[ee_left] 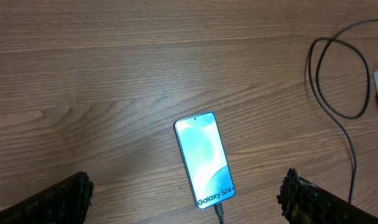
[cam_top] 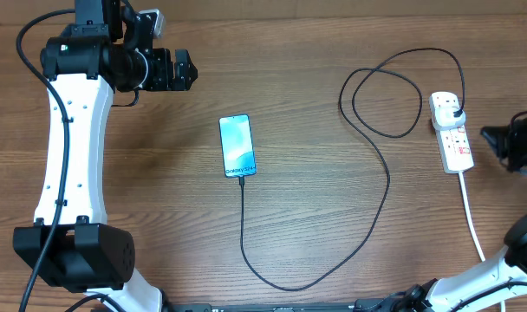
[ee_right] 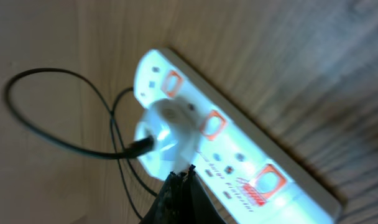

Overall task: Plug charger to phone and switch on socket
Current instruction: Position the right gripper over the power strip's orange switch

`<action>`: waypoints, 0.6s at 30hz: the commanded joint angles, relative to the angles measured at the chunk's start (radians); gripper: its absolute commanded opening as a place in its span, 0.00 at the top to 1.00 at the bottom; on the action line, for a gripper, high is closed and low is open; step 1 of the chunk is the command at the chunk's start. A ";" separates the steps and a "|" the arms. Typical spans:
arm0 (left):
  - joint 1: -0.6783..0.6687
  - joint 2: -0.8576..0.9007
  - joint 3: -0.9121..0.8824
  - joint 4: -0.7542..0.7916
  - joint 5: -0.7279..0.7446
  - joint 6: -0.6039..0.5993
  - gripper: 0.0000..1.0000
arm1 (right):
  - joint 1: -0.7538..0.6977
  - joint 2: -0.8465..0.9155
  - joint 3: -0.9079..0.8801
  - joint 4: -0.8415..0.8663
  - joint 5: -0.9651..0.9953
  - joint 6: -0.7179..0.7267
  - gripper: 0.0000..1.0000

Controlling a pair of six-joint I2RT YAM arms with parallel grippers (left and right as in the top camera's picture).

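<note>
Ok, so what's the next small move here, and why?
Probably ease the right end effector onto the red switch beside the plug: the charger already meets the phone and sits plugged into the socket.

The socket is blurred in the right wrist view and cut off at lower right, so switch positions cannot be read. The right gripper is clipped by the overhead's right edge.

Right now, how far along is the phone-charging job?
Done: the charger is in the phone and plugged into the socket. In hand: the right gripper, shut, points at the socket beside the plug. Left: the switch; I can't tell if it's on.
</note>
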 commanded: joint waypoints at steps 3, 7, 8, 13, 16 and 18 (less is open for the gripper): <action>-0.005 0.008 -0.003 0.000 -0.009 -0.003 0.01 | 0.001 0.034 -0.073 0.111 -0.031 0.078 0.96; -0.005 0.008 -0.003 0.000 -0.009 -0.003 0.00 | 0.001 0.084 -0.073 0.154 -0.044 0.084 0.96; -0.005 0.008 -0.003 0.000 -0.009 -0.003 0.01 | 0.001 0.093 -0.073 0.167 -0.049 0.084 0.96; -0.005 0.008 -0.003 0.000 -0.009 -0.002 0.00 | 0.005 0.127 -0.073 0.229 -0.063 0.084 0.96; -0.005 0.008 -0.003 0.000 -0.009 -0.002 0.00 | 0.016 0.129 -0.073 0.259 -0.063 0.084 0.96; -0.005 0.008 -0.003 0.000 -0.009 -0.003 0.00 | 0.027 0.129 -0.073 0.274 -0.063 0.085 0.96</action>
